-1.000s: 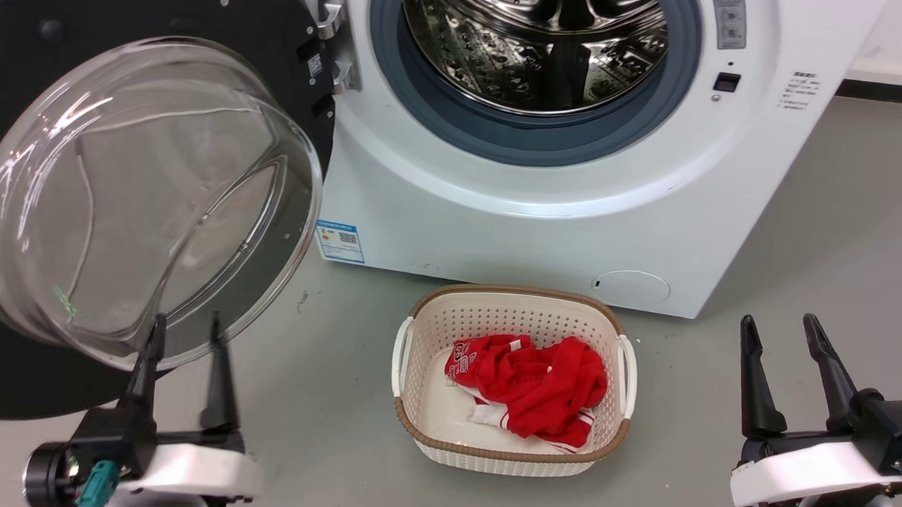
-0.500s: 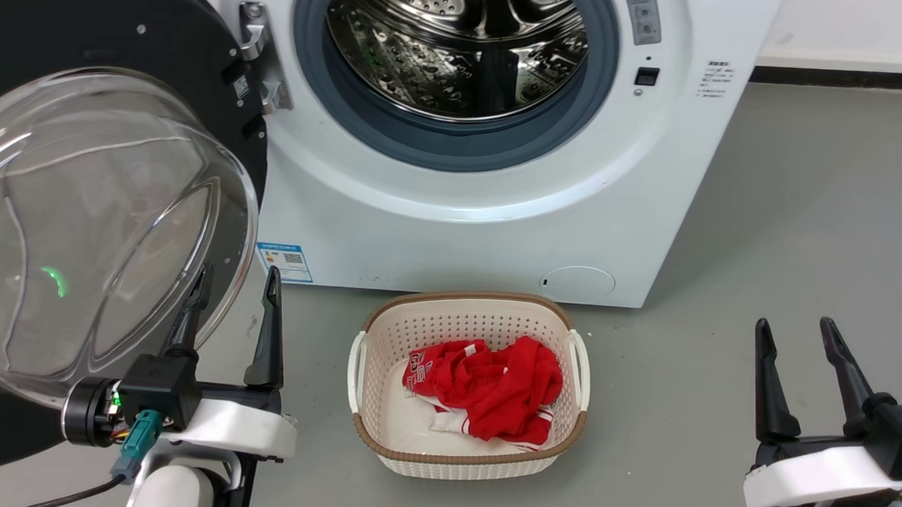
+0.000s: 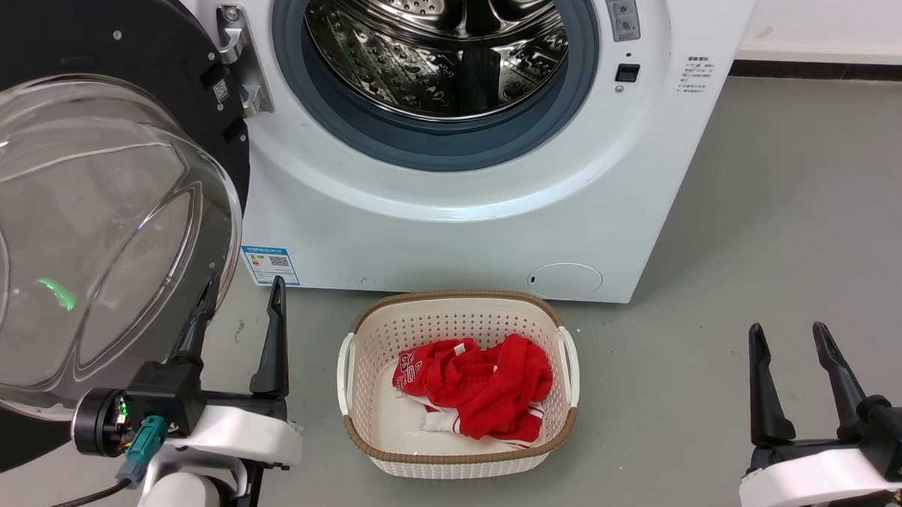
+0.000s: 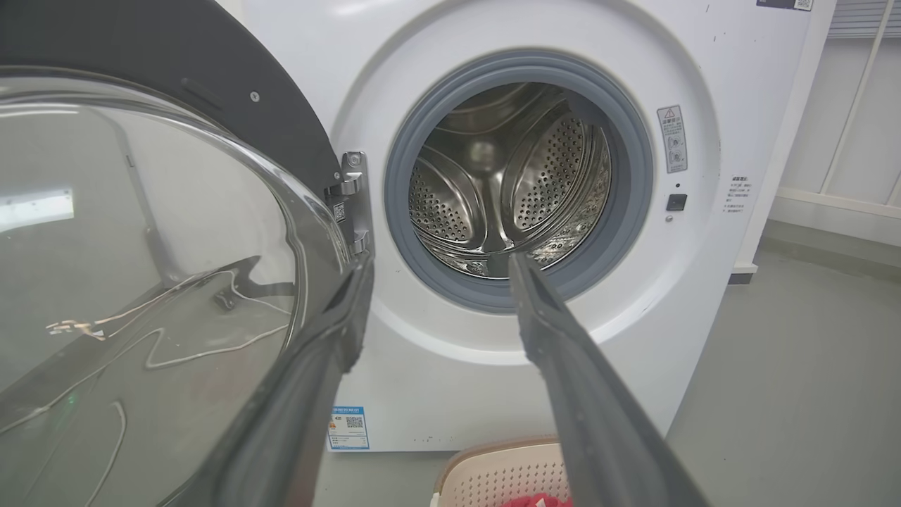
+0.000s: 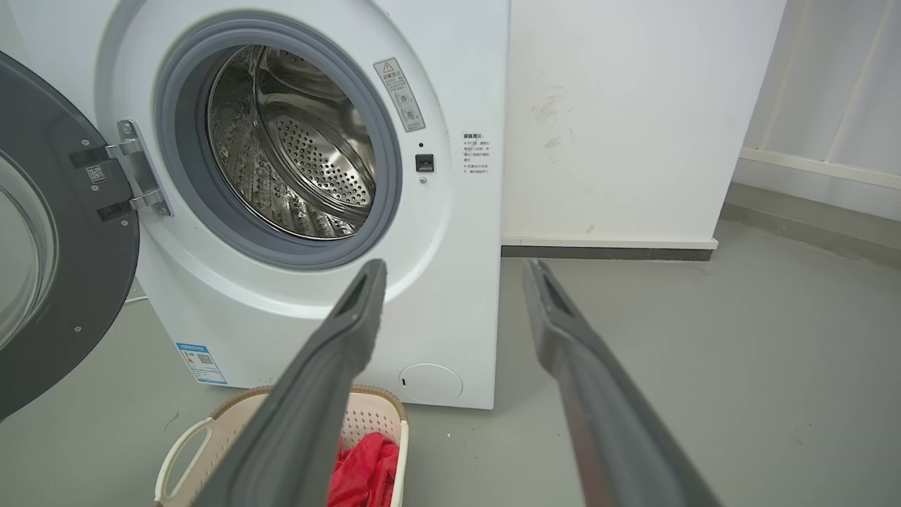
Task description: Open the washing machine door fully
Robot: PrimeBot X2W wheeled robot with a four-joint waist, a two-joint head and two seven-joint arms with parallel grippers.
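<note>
The washing machine door stands swung wide, left of the washing machine. The left end effector, spread wide and empty, hovers beside its near rim; the right end effector likewise, well to the right. Opening seems nearly finished, needing perhaps one leftward nudge.

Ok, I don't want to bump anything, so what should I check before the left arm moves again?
Verify that:
1. the washing machine door is swung wide, drum uncovered: ok.
2. the door has reached its hinge limit: cannot tell.
3. the left tool is open and empty: ok.
4. its door-side finger is apart from the door: cannot tell.
5. the right tool is open, apart from the washing machine: ok.
6. the laundry basket is apart from door and tools: ok.
</note>
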